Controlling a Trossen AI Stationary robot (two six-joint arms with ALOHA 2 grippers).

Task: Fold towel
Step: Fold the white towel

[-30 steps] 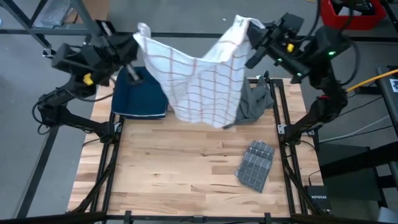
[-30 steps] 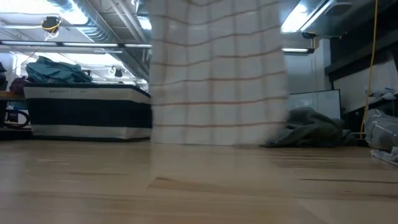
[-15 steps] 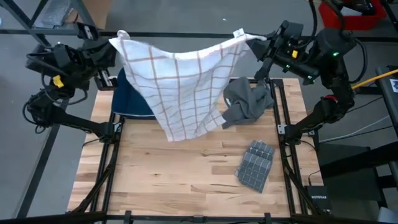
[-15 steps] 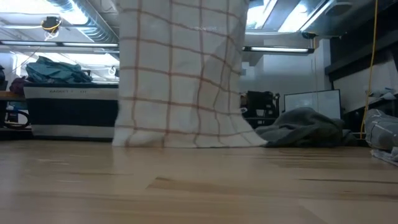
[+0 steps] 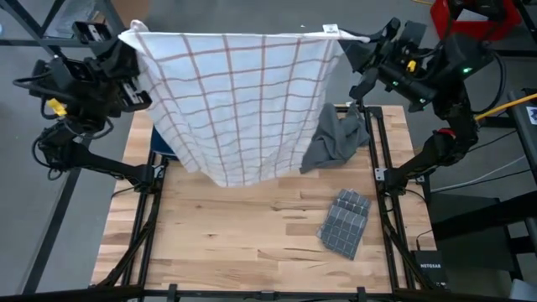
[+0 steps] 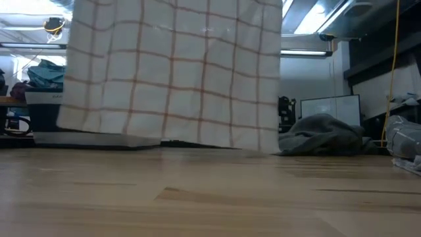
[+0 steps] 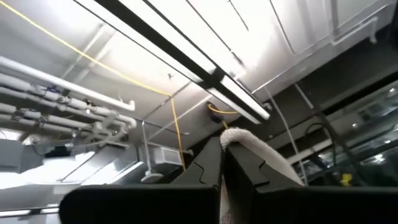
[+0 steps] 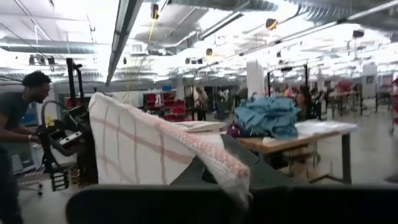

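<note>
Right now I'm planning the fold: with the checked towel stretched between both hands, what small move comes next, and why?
Probably lower both hands toward the table together. The left hand and right hand each pinch a top corner of the checked towel, which hangs spread flat, its bottom edge near the wood, ready to lay down.

A small white label on the checked towel — not readable here

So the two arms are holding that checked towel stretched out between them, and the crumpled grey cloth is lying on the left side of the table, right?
Not quite. The left gripper and right gripper do hold the checked towel stretched between them, but the crumpled grey cloth lies on the table's right side, as the high view shows.
</note>
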